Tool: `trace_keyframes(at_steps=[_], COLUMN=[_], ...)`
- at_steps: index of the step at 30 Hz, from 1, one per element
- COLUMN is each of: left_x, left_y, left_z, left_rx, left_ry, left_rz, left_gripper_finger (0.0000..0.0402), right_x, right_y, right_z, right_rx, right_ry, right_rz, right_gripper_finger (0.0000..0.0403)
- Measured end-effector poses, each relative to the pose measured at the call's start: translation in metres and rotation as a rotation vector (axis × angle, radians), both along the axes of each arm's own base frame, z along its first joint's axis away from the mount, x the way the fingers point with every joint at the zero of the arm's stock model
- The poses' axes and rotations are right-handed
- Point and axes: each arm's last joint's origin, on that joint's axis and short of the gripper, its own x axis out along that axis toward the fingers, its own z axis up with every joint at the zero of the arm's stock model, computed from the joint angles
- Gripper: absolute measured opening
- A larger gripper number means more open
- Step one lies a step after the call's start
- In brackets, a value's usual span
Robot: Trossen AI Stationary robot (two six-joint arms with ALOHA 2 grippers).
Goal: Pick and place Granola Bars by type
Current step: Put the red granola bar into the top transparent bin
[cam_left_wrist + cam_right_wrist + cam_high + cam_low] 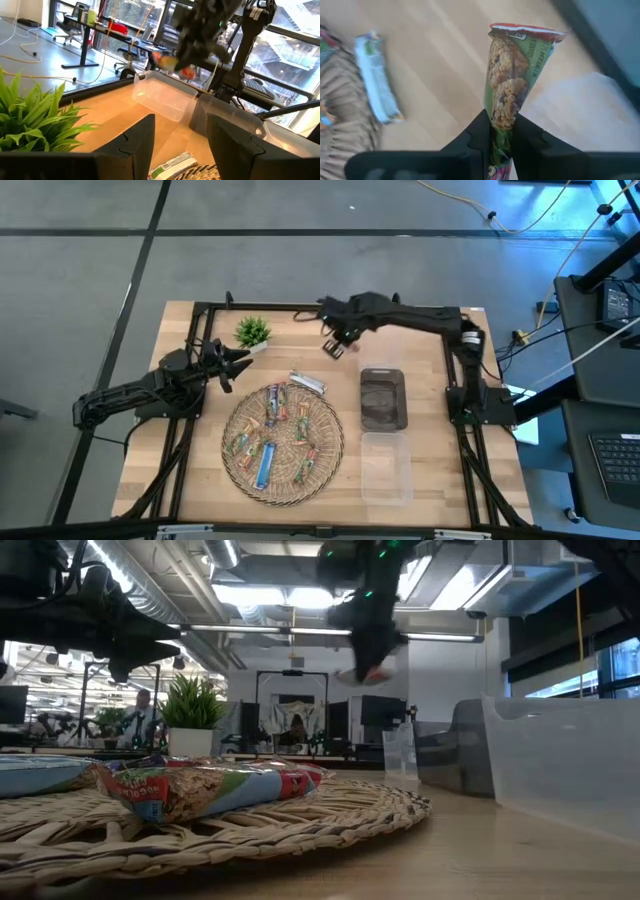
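High view is showing the sort barely begun: the woven tray (240, 470) is holding nearly all the Granola Bars (272, 442), one silver-white bar (307, 382) is lying on the table just beside its rim, and the clear bin (385, 468) is sitting empty, while the dark bin (383, 398) looks empty too, though its tint makes that hard to confirm. The right gripper (335, 345) is hanging above the table beyond the dark bin, clenching a green bar (512, 85) by one end. That bar's long axis is running straight out from the fingers, its free red-edged end pointing away from the wrist. The left gripper (237, 365) is waiting released beside the potted plant (253, 332).
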Motion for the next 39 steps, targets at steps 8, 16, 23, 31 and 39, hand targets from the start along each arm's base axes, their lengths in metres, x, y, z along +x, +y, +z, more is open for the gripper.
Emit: trace_keyframes(at_steps=[8, 16, 23, 31, 39], left_x=[0.000, 0.000, 0.000, 0.000, 0.000], left_y=[0.000, 0.000, 0.000, 0.000, 0.000], left_z=[0.000, 0.000, 0.000, 0.000, 0.000], left_rx=[0.000, 0.000, 0.000, 0.000, 0.000], left_ry=[0.000, 0.000, 0.000, 0.000, 0.000], left_rz=[0.000, 0.000, 0.001, 0.001, 0.001], left_gripper_finger=[0.0169, 0.0169, 0.0169, 0.0169, 0.0169], right_x=[-0.051, -0.072, -0.079, -0.083, -0.083], right_y=[-0.006, -0.013, -0.026, -0.028, -0.028], right_z=[0.028, -0.026, -0.072, -0.088, -0.088], right_rx=[-0.100, -0.120, -0.113, -0.124, -0.123], right_ry=[0.054, 0.029, -0.019, -0.016, -0.015], right_rz=[-0.139, -0.218, -0.257, -0.218, -0.218], right_gripper_finger=[0.0064, 0.0064, 0.0064, 0.0064, 0.0065])
